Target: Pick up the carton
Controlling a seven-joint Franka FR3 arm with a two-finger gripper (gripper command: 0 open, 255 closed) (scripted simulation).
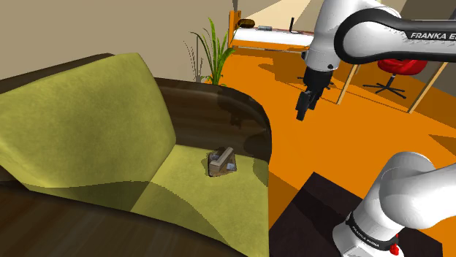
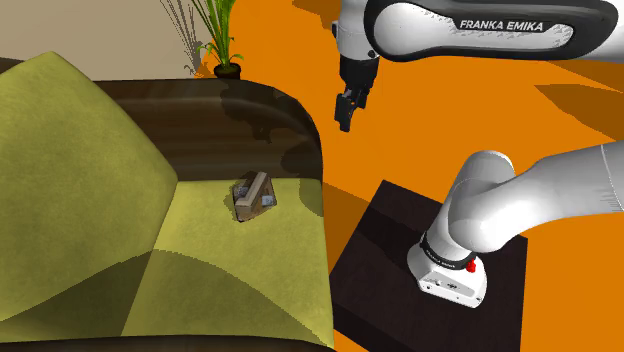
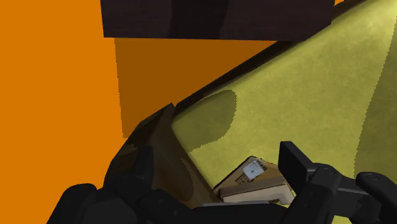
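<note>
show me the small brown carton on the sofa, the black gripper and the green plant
small brown gable-top carton (image 1: pixel 220 163), shoulder view, on its side face
all-black two-finger gripper (image 1: pixel 301 114), shoulder view, midway between its fingertips
green leafy potted plant (image 2: pixel 217 30), second exterior view, on its leaves

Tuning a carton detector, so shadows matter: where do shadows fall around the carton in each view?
Shoulder view: carton evenly lit, thin dark shadow at its base. Second exterior view: soft shadow blotches on the brown armrest behind the carton. Wrist view: a rounded shadow patch on the yellow-green cushion beyond the carton.
</note>
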